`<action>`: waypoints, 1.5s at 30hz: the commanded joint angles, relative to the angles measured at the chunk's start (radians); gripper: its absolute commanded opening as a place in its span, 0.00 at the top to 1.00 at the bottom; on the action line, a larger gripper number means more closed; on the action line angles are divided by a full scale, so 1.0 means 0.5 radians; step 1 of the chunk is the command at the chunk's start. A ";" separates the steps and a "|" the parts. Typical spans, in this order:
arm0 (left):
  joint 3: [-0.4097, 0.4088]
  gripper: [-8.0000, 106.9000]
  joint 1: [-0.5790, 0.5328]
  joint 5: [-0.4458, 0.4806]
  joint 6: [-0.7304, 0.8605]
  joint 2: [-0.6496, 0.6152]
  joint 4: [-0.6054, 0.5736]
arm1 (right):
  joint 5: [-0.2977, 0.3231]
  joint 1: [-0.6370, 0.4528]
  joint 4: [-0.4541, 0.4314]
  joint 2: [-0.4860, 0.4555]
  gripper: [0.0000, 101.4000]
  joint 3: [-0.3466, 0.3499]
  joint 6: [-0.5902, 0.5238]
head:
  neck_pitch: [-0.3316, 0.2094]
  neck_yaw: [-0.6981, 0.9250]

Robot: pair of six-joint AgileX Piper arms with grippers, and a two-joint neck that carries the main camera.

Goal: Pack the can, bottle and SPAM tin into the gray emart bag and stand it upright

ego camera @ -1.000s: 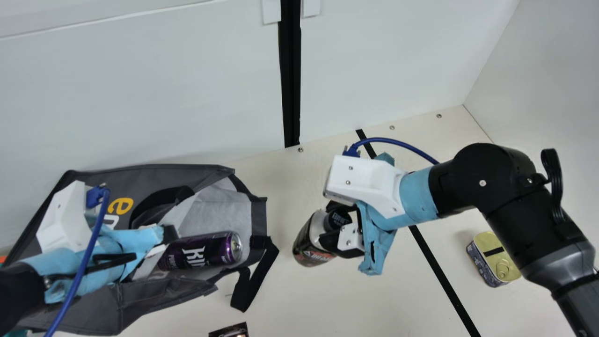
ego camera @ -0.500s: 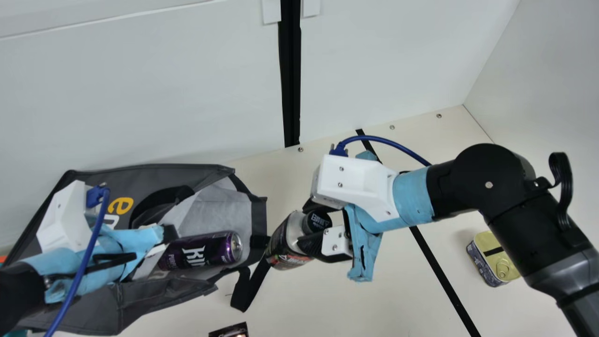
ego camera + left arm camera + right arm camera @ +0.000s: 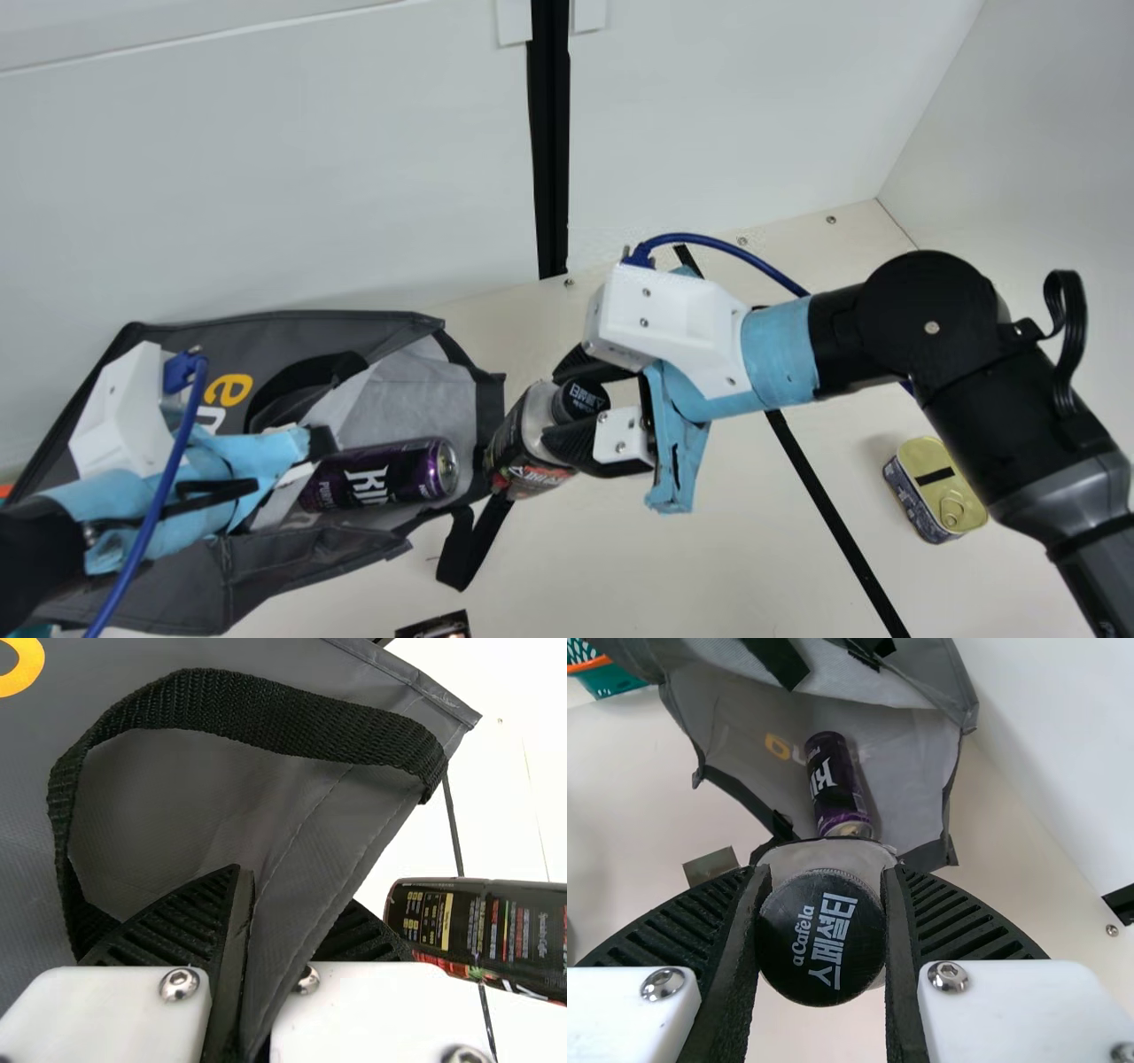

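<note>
While the can (image 3: pixel 381 478) lies in the gray emart bag (image 3: pixel 292 332), your right gripper (image 3: pixel 828 873) clamps the bottle (image 3: pixel 514 452) at the bag's mouth; your left gripper (image 3: pixel 288 895) pinches the bag's cloth. Remaining: bottle in, SPAM tin (image 3: pixel 937 496) off table (image 3: pixel 673 567), bag upright.

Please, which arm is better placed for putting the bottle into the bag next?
The right, I think. The right gripper holds the bottle at the open end of the bag, while the left gripper pinches the bag's fabric, probably better for steadying it.
</note>
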 commanded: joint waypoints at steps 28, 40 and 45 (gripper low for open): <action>0.000 1.00 0.000 0.000 0.000 0.000 0.000 | 0.004 0.073 0.165 0.259 1.00 -0.241 0.090 | -0.045 -0.005; 0.000 1.00 0.000 0.000 0.000 0.000 0.000 | 0.004 0.141 0.211 0.345 1.00 -0.336 0.178 | -0.045 -0.005; 0.000 1.00 0.000 0.000 0.000 0.000 0.000 | 0.004 0.179 0.222 0.380 1.00 -0.367 0.212 | -0.045 -0.005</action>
